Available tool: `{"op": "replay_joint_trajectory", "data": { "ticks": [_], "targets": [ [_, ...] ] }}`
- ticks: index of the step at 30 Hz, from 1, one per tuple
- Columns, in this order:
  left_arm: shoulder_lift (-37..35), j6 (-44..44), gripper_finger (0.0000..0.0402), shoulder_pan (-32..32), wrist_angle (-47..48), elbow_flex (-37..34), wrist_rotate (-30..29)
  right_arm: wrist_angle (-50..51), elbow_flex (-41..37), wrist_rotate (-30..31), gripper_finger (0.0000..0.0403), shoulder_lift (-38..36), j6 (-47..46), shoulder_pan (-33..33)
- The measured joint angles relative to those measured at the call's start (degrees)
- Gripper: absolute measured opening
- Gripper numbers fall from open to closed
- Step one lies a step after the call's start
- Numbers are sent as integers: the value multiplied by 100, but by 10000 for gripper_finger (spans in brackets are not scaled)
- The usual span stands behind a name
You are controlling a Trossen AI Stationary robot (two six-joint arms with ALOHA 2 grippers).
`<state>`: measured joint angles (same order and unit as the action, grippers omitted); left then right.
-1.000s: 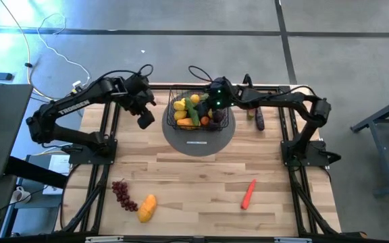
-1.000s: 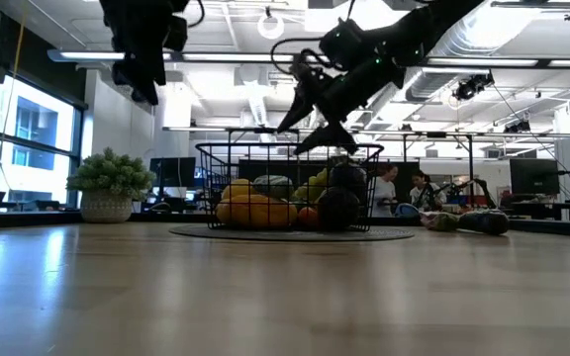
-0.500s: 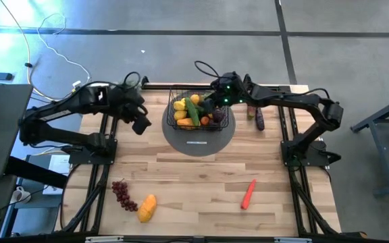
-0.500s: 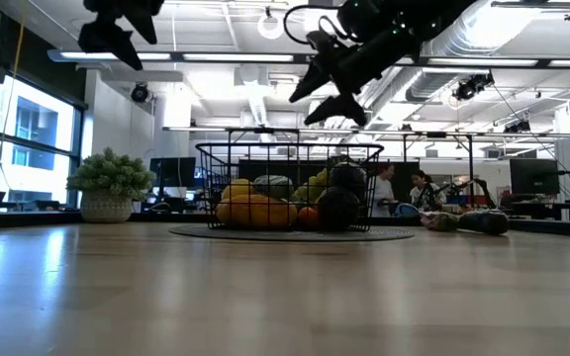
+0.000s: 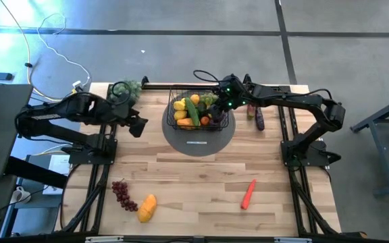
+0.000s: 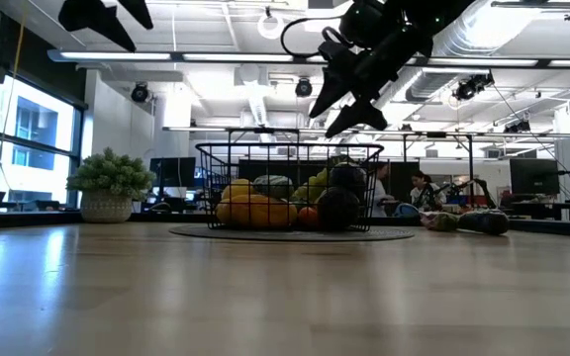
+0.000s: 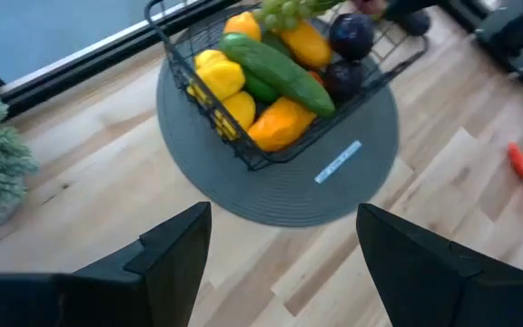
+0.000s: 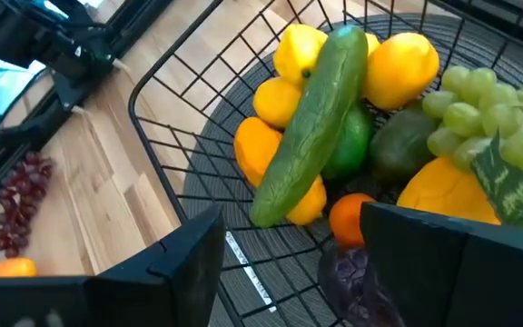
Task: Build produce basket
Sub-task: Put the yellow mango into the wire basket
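The black wire basket (image 5: 198,111) stands on a flat grey round disc (image 5: 199,138) at the far middle of the table. It holds a cucumber (image 8: 311,127), lemons (image 8: 300,50), green grapes (image 8: 466,109) and other toy produce. Purple grapes (image 5: 120,194) and an orange mango (image 5: 147,207) lie near the front left, and a carrot (image 5: 248,194) lies at the front right. An eggplant (image 5: 259,121) lies right of the basket. My right gripper (image 8: 293,218) is open and empty above the basket's right part. My left gripper (image 7: 284,218) is open and empty, raised to the left of the basket.
A pale green bushy plant in a pot (image 5: 127,89) stands at the far left, close behind my left arm. The arms' dark frame rails (image 5: 107,135) run along both table sides. The wooden top between the disc and the front produce (image 5: 194,182) is bare.
My left gripper has drawn back from the basket toward the table's left edge and has risen. My right gripper has risen above the basket and shifted a little toward the right. The produce in the basket and on the table has stayed in place.
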<state>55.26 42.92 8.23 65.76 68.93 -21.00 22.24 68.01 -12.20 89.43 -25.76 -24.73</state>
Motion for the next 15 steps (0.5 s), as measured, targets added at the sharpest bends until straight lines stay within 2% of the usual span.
{"op": "replay_joint_trajectory", "data": {
  "ticks": [4,11,15],
  "targets": [
    [-128,277,266,-296,-2,0,-21,16,0,-34,236,0,142,2],
    [-86,1368,266,-828,-2,0,51,34,0,-80,236,0,185,2],
    [78,1528,266,-1152,-4,0,359,113,0,-161,236,2,276,2]
  ]
}}
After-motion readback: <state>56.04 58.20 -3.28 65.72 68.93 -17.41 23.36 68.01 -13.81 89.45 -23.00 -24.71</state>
